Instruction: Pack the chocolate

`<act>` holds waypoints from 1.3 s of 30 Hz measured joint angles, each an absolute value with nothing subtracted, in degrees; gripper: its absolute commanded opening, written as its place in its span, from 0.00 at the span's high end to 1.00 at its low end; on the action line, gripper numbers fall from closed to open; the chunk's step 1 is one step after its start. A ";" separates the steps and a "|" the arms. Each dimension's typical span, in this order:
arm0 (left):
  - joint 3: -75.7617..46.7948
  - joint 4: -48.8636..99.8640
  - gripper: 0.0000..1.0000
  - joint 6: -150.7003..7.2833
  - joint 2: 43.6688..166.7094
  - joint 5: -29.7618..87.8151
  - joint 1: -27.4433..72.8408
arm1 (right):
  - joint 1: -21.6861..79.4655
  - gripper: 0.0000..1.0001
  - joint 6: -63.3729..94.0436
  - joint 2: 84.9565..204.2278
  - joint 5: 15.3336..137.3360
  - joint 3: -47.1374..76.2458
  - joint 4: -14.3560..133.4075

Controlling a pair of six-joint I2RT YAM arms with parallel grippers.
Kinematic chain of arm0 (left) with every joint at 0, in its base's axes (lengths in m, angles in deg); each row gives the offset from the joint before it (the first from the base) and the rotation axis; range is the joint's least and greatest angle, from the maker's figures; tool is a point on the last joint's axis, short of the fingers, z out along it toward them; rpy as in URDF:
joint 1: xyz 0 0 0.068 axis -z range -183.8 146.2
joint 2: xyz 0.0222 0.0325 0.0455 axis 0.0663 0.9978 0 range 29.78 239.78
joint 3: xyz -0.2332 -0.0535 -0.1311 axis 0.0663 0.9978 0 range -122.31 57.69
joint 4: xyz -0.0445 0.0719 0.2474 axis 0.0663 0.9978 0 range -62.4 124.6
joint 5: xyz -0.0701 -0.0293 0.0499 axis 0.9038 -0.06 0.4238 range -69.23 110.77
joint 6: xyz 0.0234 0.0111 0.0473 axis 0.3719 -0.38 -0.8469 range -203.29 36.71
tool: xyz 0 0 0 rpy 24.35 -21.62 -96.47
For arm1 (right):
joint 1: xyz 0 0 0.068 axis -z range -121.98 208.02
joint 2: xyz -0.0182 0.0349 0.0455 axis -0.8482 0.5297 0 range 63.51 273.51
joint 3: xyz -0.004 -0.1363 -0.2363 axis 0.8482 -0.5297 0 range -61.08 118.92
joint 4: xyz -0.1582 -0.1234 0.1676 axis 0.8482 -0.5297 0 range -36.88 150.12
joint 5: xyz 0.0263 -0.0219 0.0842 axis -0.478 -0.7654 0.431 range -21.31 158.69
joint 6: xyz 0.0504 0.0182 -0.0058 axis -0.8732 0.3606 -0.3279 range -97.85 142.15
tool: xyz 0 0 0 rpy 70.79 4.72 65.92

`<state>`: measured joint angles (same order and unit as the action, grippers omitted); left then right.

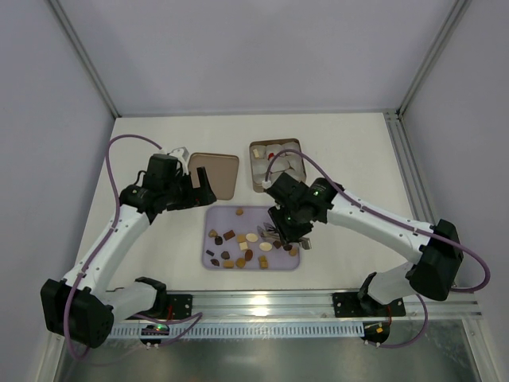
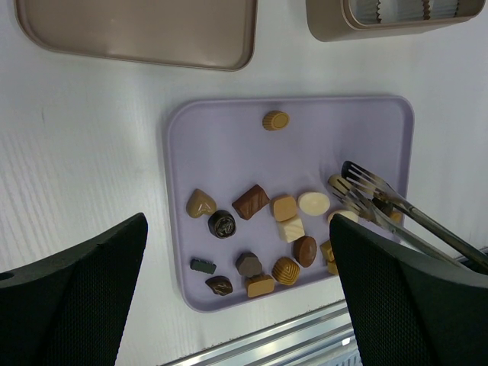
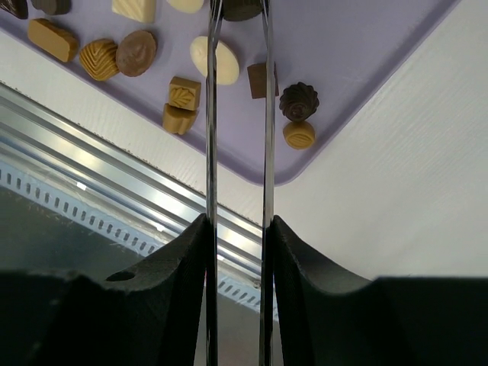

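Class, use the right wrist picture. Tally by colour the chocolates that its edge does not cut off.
Caramel: 5
Brown: 3
Cream: 1
Total: 9

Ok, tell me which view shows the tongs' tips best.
Left wrist: the tongs show their forked tips, sharp and unobstructed, over the purple tray. Right wrist shows only their two arms running from the right end effector, tips cropped at the top edge. Top external shows them tiny.
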<state>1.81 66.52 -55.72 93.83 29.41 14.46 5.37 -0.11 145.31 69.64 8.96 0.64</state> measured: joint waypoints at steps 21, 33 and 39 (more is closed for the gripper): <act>1.81 66.54 0.00 -55.72 93.79 29.83 14.46 | 9.72 0.62 2.40 146.73 69.95 14.32 -1.40; 1.83 66.56 0.00 -55.72 93.79 29.87 14.46 | 9.77 0.62 2.40 147.17 70.19 12.17 -0.91; 1.96 66.65 0.00 -55.72 93.64 29.87 14.46 | 9.77 0.59 2.40 147.17 70.37 11.61 -0.63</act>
<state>1.96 66.65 -55.72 93.64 29.87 14.46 9.77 2.40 147.17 70.37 11.61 -0.63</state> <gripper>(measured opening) 0.996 0.389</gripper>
